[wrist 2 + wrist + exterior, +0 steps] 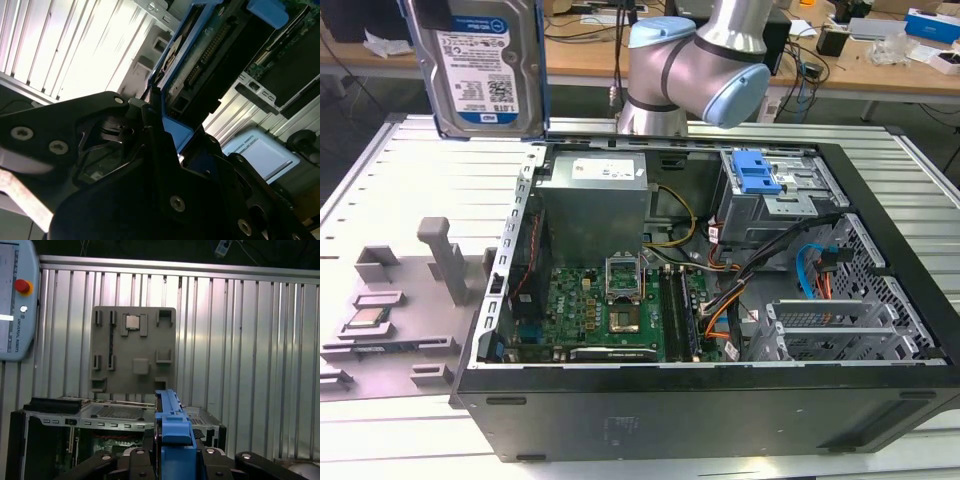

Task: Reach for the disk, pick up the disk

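Note:
The disk (485, 65), a silver hard drive with a blue-and-white label and blue rails, hangs upright in the air at the exterior view's upper left, above the far left corner of the open computer case (880, 290). In the second wrist view the disk (200, 60) is seen edge-on with its connector row showing, and my gripper (157, 127) is shut on its blue rail. In the first wrist view the blue rail (170, 415) rises between the black fingers (130, 462).
The grey fixture plate (420, 345) lies on the ribbed metal table at the exterior view's left, carrying a small square processor chip (367, 318). A blue latch piece (757, 175) sits on the case's drive bay. The arm (695, 65) stands behind the case. A teach pendant (15, 300) lies on the table.

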Controlling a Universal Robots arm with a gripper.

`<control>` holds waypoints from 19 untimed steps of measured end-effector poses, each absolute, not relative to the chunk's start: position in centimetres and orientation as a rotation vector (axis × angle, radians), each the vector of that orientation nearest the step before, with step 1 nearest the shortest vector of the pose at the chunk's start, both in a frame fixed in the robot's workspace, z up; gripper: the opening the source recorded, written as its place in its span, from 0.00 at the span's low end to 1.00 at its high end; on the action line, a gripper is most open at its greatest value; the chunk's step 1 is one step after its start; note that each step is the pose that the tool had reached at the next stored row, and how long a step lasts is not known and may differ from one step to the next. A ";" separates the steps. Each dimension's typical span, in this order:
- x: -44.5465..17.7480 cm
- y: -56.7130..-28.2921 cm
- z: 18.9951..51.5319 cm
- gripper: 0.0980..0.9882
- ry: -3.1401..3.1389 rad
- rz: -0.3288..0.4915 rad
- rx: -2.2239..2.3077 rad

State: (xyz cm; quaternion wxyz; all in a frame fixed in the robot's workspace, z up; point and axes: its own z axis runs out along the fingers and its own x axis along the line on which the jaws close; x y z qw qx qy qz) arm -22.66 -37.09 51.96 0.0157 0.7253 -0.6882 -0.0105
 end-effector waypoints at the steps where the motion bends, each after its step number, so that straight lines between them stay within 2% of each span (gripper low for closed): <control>1: -22.0 -37.1 52.0 0.31 -2.141 -0.033 2.256; 19: -14.1 -37.1 52.0 0.31 -2.141 -0.033 2.256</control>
